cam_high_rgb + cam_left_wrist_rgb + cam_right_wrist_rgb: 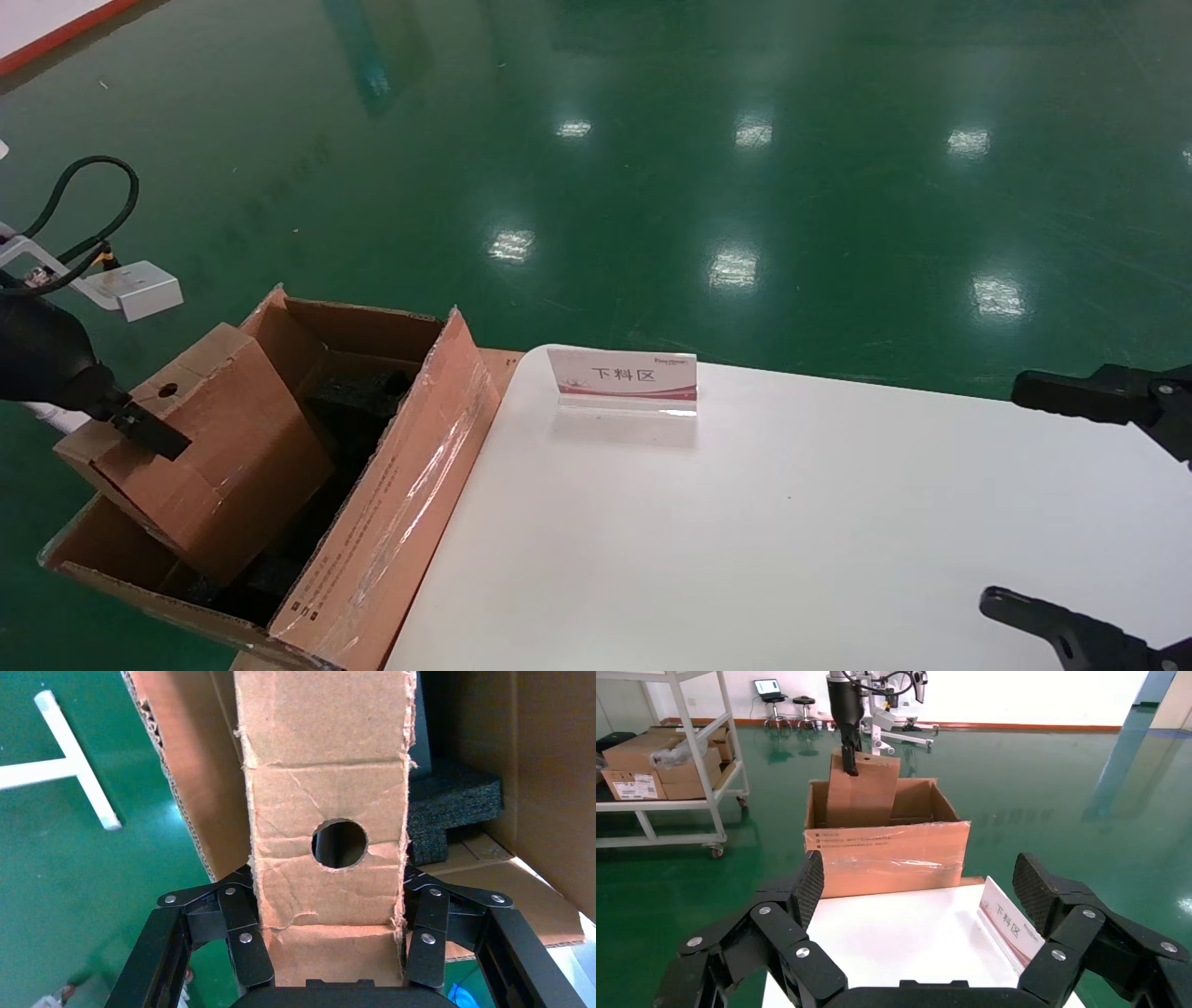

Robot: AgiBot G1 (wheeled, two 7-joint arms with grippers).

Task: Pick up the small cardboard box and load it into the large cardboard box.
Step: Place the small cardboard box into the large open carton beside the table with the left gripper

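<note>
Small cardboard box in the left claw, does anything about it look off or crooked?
Yes. The small cardboard box hangs tilted, one lower corner dipping into the large cardboard box above the black foam. The left claw grips its top flap, whose edges look torn and creased around the round hole.

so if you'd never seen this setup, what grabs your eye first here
First, the small cardboard box, tilted and partly lowered into the large cardboard box beside the white table, with the left gripper shut on its top end. Black foam shows inside the big carton. Next, a small sign at the table's far edge, and the right gripper hovering open over the table.
</note>
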